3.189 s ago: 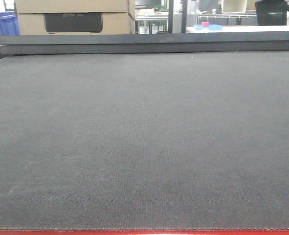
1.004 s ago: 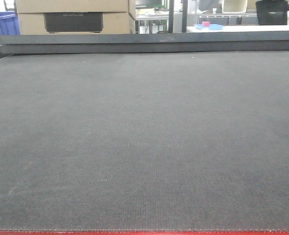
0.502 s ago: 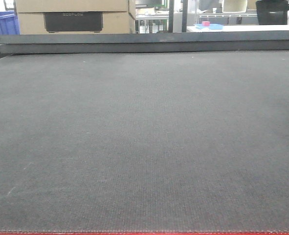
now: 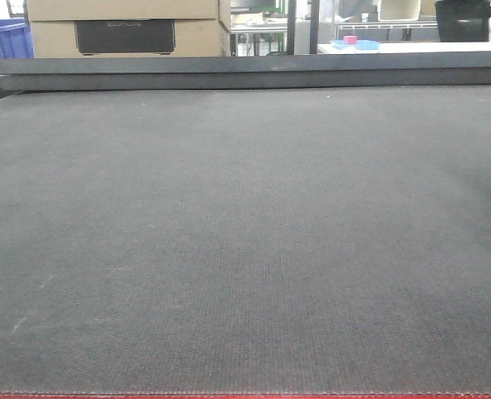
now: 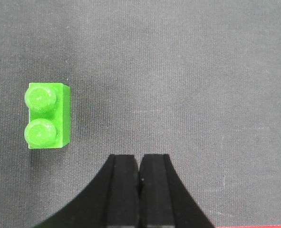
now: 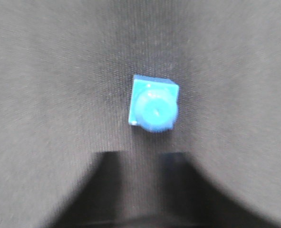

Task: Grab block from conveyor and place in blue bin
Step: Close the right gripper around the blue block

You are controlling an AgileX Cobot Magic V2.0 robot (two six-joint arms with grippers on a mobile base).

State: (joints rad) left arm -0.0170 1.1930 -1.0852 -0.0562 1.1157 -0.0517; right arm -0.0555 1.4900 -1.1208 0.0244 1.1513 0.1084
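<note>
**A:** The wide dark grey woven conveyor belt fills the front view, with a glossy red frame edge at its near side; beyond stand brown cardboard boxes and, far left, a blue plastic bin.

**B:** Where are the blocks?

**A:** Only the wrist views show them. A bright green two-stud plastic block lies on the belt toward the left edge of the left wrist view, apart from the left gripper, whose jaws are pressed together on nothing.

**B:** And the right?

**A:** A small blue single-stud block lies just ahead of the right gripper, roughly in line with the gap between its jaws. The picture is blurred, but they seem parted and empty.

**B:** Which step, then?

**A:** The approach, I judge; no block is grasped. The right arm looks better placed: it needs to descend so the jaws straddle the blue block, then close. The left would first have to open and shift sideways over the green one
</note>
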